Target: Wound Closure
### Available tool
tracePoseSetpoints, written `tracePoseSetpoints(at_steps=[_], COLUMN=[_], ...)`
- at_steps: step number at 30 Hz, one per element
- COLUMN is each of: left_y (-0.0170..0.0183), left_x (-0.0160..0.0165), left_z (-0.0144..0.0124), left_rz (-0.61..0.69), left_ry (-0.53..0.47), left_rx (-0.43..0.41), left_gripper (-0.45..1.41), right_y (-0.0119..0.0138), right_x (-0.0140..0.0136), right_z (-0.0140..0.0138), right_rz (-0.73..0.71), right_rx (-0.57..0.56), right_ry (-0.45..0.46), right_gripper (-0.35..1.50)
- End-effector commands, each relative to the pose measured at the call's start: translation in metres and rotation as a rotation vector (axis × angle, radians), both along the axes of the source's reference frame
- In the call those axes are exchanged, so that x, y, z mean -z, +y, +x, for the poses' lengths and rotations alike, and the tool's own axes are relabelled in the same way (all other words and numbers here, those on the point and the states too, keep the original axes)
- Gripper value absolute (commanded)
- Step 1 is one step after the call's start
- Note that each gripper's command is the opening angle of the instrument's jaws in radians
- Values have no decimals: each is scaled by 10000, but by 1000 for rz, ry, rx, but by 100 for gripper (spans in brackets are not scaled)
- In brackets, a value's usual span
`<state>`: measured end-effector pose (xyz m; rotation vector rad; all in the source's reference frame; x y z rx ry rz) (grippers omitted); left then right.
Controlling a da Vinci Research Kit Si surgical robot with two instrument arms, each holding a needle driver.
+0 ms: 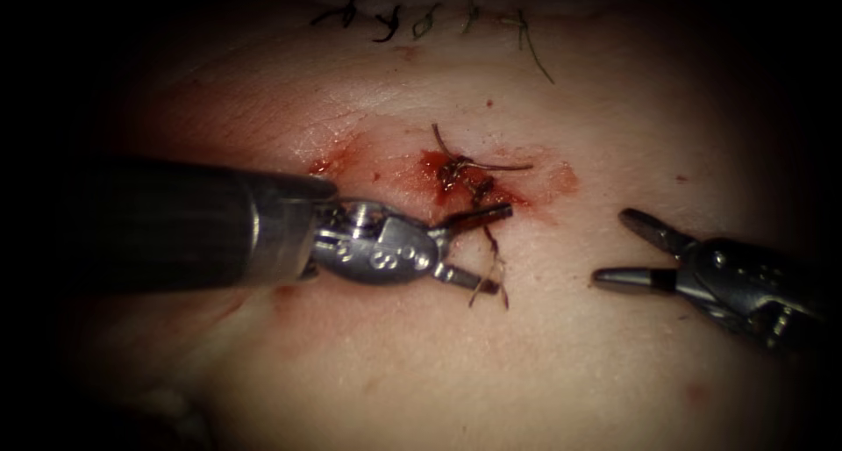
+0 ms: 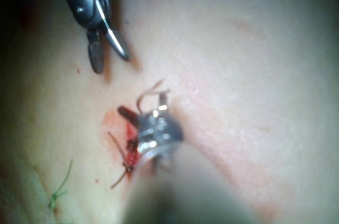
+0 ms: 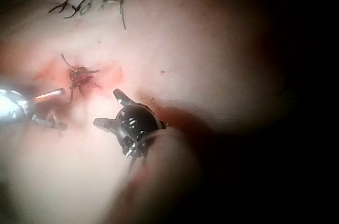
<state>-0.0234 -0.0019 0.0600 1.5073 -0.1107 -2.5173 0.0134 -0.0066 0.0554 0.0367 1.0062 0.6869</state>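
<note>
From my console, the left tool's (image 1: 474,247) shaft runs off the endoscope view's left edge, the right tool's (image 1: 624,251) body off its right. I can't find the needle among the knotted thread (image 1: 465,177), nor trace the cut (image 1: 478,192) beneath red fluid (image 1: 434,163).

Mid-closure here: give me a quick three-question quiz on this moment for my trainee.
1. True or false: the right arm's steel end effector is shut on the dark thread ends at the stitch.
2. Multiple choice: the left arm's steel end effector is A) open at the lower end of the red-stained stitched cut in the pale tissue; B) shut on a fold of tissue; C) far right of the cut.
3. Fill in: in the endoscope view, the row of older dark stitches lies ___ the cut.

Key: 1 false, it is open, holds nothing and is right of the cut; 2 A; 3 above.
</note>
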Motion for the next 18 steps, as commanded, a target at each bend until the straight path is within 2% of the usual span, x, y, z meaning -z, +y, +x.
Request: tracePoseSetpoints(at_steps=[1,4,6,8,9,10,11,14,18], left_y=[-4,-5,-4,-3,-3,-3,-3,-3,-9], left_x=[-5,-4,-5,-6,-6,-7,-7,-6,-3], left_z=[-5,-5,-6,-7,-7,-7,-8,-7,2], left_rz=[2,2,2,1,1,1,1,2,-9], left_ry=[0,1,1,2,2,2,3,2,-11], left_rx=[1,2,2,3,3,3,4,3,3], left_gripper=[58,53,39,9,9,-40,-45,-45,-45], right_y=[-4,-4,-5,-5,-5,-6,-6,-5,1], right_x=[-7,-7,-7,-6,-6,-6,-6,-6,-4], right_z=[7,8,8,8,8,8,8,8,14], right_rz=[3,3,3,3,3,3,3,4,14], right_rx=[2,2,2,2,2,2,2,0,37], right_ry=[2,2,2,2,2,2,2,1,17], right_gripper=[148,148,148,148,148,148,148,148,138])
